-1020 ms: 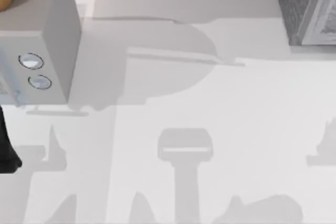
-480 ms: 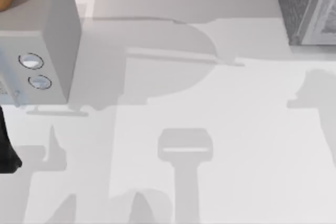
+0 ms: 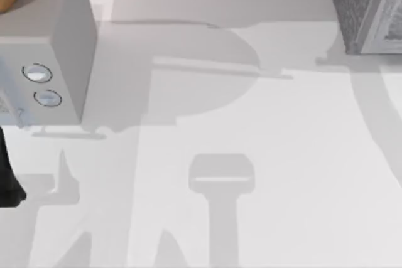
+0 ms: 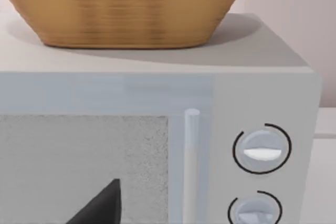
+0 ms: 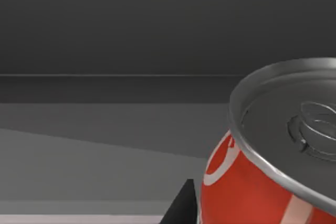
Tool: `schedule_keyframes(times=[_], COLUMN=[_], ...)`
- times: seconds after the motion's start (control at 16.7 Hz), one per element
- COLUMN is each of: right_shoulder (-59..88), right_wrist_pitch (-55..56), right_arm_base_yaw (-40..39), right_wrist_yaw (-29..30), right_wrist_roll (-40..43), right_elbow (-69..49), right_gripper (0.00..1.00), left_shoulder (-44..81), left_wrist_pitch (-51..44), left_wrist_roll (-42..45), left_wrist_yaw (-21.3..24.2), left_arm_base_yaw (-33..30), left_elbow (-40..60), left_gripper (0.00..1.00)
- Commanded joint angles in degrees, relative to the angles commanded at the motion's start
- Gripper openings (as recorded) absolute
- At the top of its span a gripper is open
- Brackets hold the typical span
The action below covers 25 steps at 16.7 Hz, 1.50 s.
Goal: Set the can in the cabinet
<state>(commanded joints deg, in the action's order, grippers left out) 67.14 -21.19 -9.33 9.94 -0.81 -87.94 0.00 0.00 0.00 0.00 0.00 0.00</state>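
Observation:
The can (image 5: 262, 182) is red with white lettering and a silver top, and it sits very close in the right wrist view. My right gripper is shut on it, with one black fingertip (image 5: 181, 208) showing beside the can. Behind the can lies the dark inside of the cabinet (image 5: 105, 51). In the top view the grey cabinet (image 3: 367, 10) stands at the back right corner of the table. My left arm (image 3: 6, 177) is parked at the left edge.
A grey microwave (image 3: 56, 61) with two knobs stands at the back left, with a wicker basket (image 4: 126, 9) on top of it. The left wrist view faces the microwave door (image 4: 84, 166). Arm shadows lie across the white table (image 3: 251, 130).
The right arm's shadow has slid from the table's right front up to the cabinet at the back right. The left arm has not moved.

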Motion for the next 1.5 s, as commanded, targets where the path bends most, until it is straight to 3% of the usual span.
schedule_keyframes(times=[0.24,0.84,1.5], right_shoulder=[7.78,12.39,43.77], right_wrist_pitch=[-2.49,-3.93,-14.69], right_arm_base_yaw=[-1.11,-0.87,2.61], right_wrist_yaw=[1.09,0.85,-1.92], right_wrist_roll=[-0.18,-0.33,-0.23], right_elbow=[-10.49,-15.82,-59.11], right_gripper=[0.00,0.00,0.00], left_shoulder=[0.00,0.00,0.00], left_wrist_pitch=[0.00,0.00,0.00], left_wrist_roll=[0.00,0.00,0.00], left_wrist_yaw=[0.00,0.00,0.00], left_arm_base_yaw=[0.00,0.00,0.00], left_elbow=[0.00,0.00,0.00], left_gripper=[1.00,1.00,1.00])
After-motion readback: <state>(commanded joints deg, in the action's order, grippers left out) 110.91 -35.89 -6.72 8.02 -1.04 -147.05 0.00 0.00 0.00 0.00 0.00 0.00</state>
